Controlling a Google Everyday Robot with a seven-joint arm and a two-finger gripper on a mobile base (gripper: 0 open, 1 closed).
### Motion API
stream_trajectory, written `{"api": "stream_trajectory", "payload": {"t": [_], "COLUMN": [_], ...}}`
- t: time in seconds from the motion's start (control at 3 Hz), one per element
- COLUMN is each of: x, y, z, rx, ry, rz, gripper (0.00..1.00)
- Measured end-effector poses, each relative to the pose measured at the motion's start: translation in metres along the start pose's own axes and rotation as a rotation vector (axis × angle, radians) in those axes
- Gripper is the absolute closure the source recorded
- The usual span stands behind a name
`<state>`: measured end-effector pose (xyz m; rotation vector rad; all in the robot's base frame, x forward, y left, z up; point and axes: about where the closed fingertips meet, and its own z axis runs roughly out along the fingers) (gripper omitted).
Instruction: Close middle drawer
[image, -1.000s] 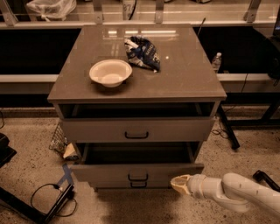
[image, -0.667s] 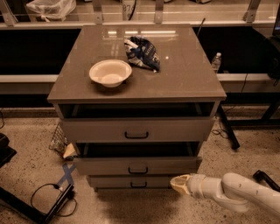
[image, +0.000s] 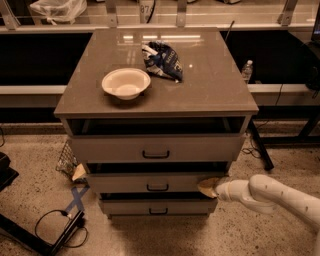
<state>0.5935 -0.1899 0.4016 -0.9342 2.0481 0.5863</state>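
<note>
Pushed far in since a second ago: middle drawer (image: 157, 182), then well out past the lowest front, now just short of flush, with only a dark gap showing above its front. Carried inward with it: gripper (image: 209, 186), tan tip now against the right end of that front, low at the cabinet's right side, arm (image: 272, 195) trailing off to the lower right. Cannot tell whether clenched or released; looks to be pressing rather than grasping anything.

Judged nearly done, with only the last stretch left. Best to push straight back along the runners, not across them. Contact sits far off the black centre handle (image: 157, 187), so likely to skew the drawer and bind it; worth shifting toward the middle, or easing in slowly. Keep the tip on the flat front, below the top drawer (image: 156, 148), itself standing a little open, and above the bottom drawer (image: 157, 206). Go gently at the stop: bowl (image: 126, 83) and chip bag (image: 162, 61) resting on the cabinet top (image: 215, 90), and a hard close could jolt them.
</note>
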Motion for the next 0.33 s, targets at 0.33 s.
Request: {"api": "stream_trajectory", "payload": {"t": [0.33], "x": [0.0000], "y": [0.0000], "z": [0.0000], "rx": [0.000], "ry": [0.000], "rz": [0.000], "gripper": [1.00]}}
